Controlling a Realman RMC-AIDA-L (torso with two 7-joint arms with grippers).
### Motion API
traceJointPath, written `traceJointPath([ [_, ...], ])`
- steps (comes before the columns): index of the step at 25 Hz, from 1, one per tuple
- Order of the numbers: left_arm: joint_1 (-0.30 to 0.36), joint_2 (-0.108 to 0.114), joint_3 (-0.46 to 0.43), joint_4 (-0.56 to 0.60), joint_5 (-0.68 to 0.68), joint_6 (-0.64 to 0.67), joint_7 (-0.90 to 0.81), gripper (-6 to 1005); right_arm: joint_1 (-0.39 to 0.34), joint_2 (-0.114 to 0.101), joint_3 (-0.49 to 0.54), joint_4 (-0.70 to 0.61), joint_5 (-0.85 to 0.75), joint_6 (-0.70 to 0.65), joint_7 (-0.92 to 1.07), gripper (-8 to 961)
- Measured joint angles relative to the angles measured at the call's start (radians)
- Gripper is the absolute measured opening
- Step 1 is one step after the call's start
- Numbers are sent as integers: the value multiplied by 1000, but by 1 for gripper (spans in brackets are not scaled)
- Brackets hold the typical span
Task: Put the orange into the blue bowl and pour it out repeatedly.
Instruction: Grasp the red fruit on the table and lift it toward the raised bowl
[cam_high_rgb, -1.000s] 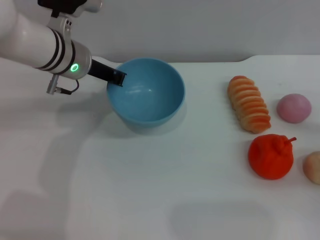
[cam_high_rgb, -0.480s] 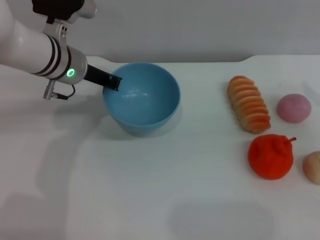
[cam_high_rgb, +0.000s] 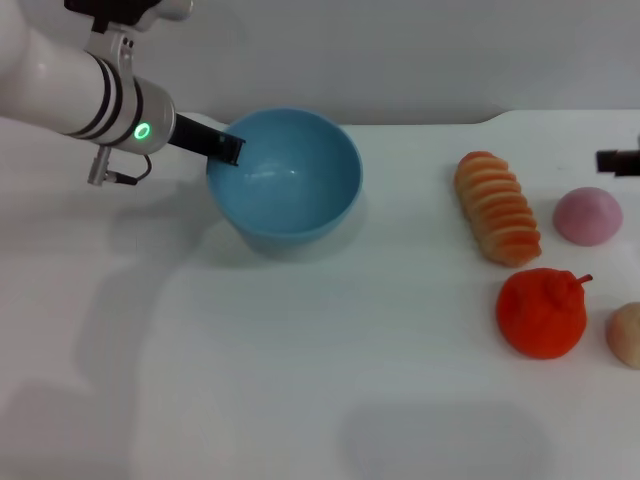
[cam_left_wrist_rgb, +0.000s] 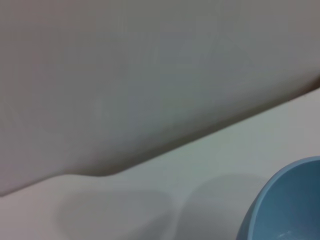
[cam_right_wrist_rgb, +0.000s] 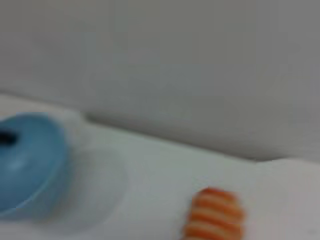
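Observation:
The light blue bowl (cam_high_rgb: 290, 185) is held tilted a little above the white table at the back left, and looks empty. My left gripper (cam_high_rgb: 228, 150) is shut on the bowl's left rim. The bowl also shows in the left wrist view (cam_left_wrist_rgb: 292, 205) and the right wrist view (cam_right_wrist_rgb: 27, 165). The red-orange lumpy orange (cam_high_rgb: 541, 312) sits on the table at the front right, far from the bowl. A dark tip of my right gripper (cam_high_rgb: 618, 161) shows at the right edge, behind the orange.
A ridged pale-orange loaf (cam_high_rgb: 497, 208) lies behind the orange and also shows in the right wrist view (cam_right_wrist_rgb: 214, 216). A pink ball (cam_high_rgb: 588, 215) and a tan ball (cam_high_rgb: 626, 335) sit at the right edge. A grey wall stands behind the table.
The left gripper has shifted the bowl slightly left. The right gripper's tip has come into view at the right edge. The orange has not moved.

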Motion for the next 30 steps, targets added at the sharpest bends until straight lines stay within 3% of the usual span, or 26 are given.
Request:
traceJointPath([
  [4, -1, 0, -9, 0, 0, -3, 3, -1, 9, -1, -37, 13, -28, -81, 24, 758],
  [12, -5, 3, -10, 3, 1, -5, 8, -2, -2, 1, -98, 88, -74, -96, 64, 757],
  [19, -5, 3, -10, 4, 1, 5, 9, -2, 6, -1, -202, 213, -98, -39, 86, 755],
  [30, 4, 1, -10, 13, 1, 10, 7, -2, 18, -1, -266, 238, -172, 4, 141, 755],
])
